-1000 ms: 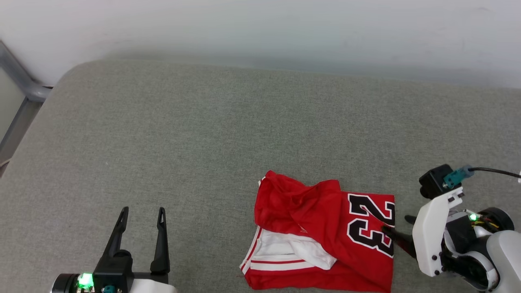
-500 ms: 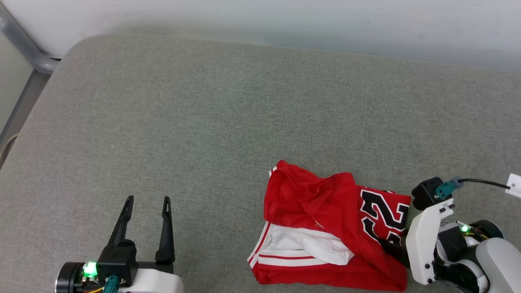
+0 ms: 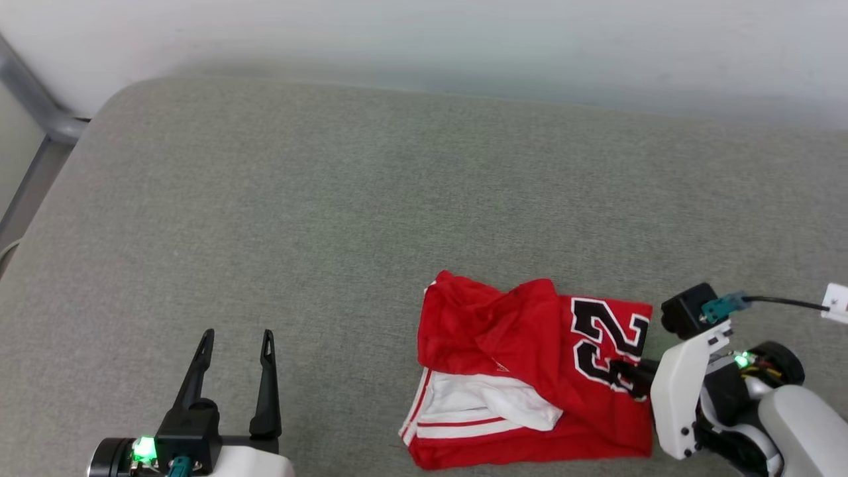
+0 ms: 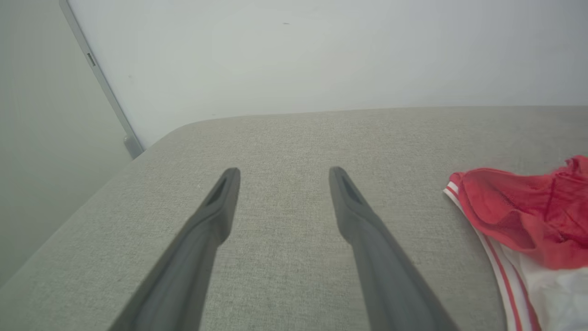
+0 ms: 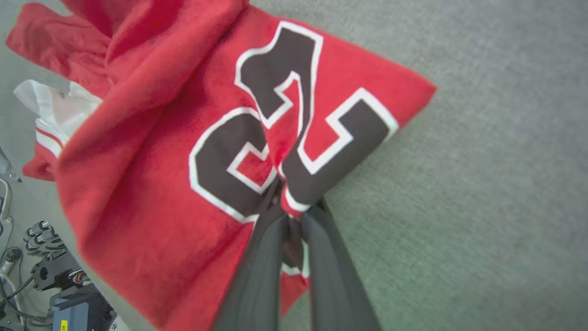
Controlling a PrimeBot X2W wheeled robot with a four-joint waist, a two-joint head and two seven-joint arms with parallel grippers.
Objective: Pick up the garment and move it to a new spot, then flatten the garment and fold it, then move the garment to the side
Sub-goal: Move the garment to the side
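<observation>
While the left end effector (image 3: 238,334) gapes over the grey cushion (image 3: 331,199), the right end effector (image 3: 619,368) pinches the garment (image 3: 523,344).

The shirt (image 3: 523,344) is soft red cloth, matt and rumpled, and the left wrist view shows a fine open weave. Its white part (image 3: 490,404) is the same dull cloth, while the black number (image 3: 609,338) looks like a smoother print. Coarse grey woven cloth covers the bench (image 3: 298,199). The left end effector (image 3: 238,334) is matt dark plastic. The right arm's shell (image 3: 682,391) is smooth, faintly glossy white plastic.
</observation>
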